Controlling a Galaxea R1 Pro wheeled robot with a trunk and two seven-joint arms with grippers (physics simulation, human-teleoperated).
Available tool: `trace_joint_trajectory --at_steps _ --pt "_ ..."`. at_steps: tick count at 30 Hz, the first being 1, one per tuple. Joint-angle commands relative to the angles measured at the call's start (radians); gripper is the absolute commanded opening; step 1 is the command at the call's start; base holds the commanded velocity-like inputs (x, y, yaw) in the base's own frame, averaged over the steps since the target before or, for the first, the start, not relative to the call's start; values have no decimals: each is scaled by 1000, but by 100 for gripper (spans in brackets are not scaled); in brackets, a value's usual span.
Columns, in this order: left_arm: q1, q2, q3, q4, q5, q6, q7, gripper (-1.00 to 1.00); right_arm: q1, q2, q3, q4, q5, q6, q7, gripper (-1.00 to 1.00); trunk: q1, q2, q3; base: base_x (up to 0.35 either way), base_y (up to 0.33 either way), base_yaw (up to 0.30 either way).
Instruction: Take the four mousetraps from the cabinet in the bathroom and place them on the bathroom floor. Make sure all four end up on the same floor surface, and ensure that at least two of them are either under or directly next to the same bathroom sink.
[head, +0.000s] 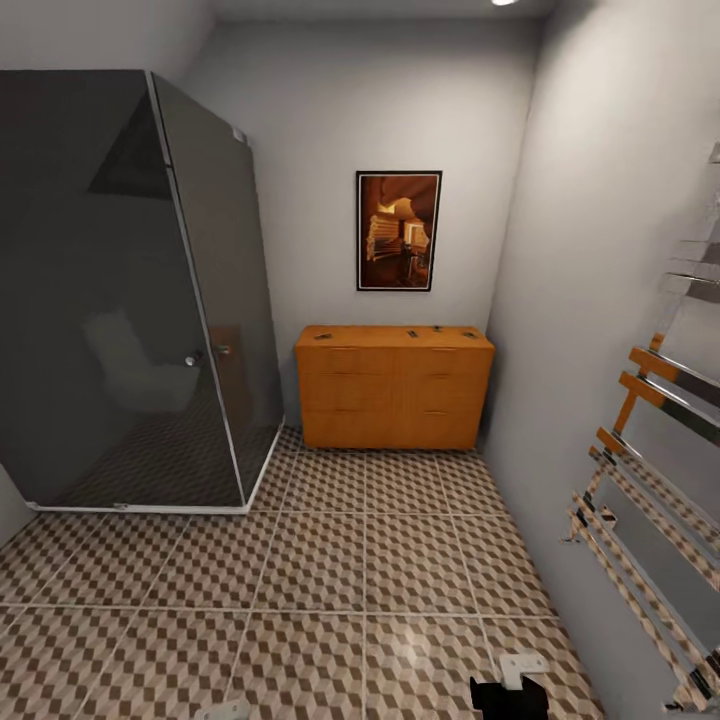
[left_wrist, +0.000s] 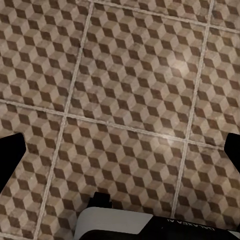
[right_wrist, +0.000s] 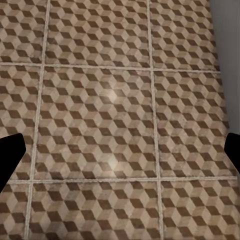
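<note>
Cabinet (head: 393, 386) sits against the far wall, centre-right: orange-brown wood, boxy, smooth flat top, drawer fronts with thin bar handles. On its top, several small flat dark-and-tan items, the mousetraps (head: 411, 332): one near the left end, others toward the middle and right. Too small to count reliably or to make out wire detail.

Bathroom floor (head: 330, 560): large square tiles, brown/beige/white cube pattern, pale grout lines, slight glossy highlights. It runs from the near edge up to the cabinet base.

Left of the cabinet: shower enclosure (head: 130, 290), dark tinted glass panels, pale frame, small round knob. Framed picture (head: 398, 230) hangs on the far wall above the cabinet, dark frame, orange tones. Right wall carries a chrome ladder-style towel rail (head: 650, 480), its bars reflecting the tile pattern.

Left gripper (left_wrist: 120, 155): dark fingertips at opposite edges of the left wrist view, spread wide, nothing between them, only tile below. Right gripper (right_wrist: 120, 150): same in the right wrist view, fingertips wide apart, holding nothing, tile below, grey wall strip at one edge.

Both grippers sit at the near end of the room; mousetraps are well apart from them, across the floor on the cabinet top.
</note>
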Motion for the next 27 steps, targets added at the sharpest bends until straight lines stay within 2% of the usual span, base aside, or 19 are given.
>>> trace_joint_trajectory --at_steps 1,27 --pt "0 -1 2 -2 10 5 2 100 -1 0 -1 1 4 -3 -3 100 1 -2 -2 0 0 -48" --pt "0 0 -2 -2 10 14 1 100 -1 0 0 1 6 -2 -3 100 1 -2 -2 0 0 -6"
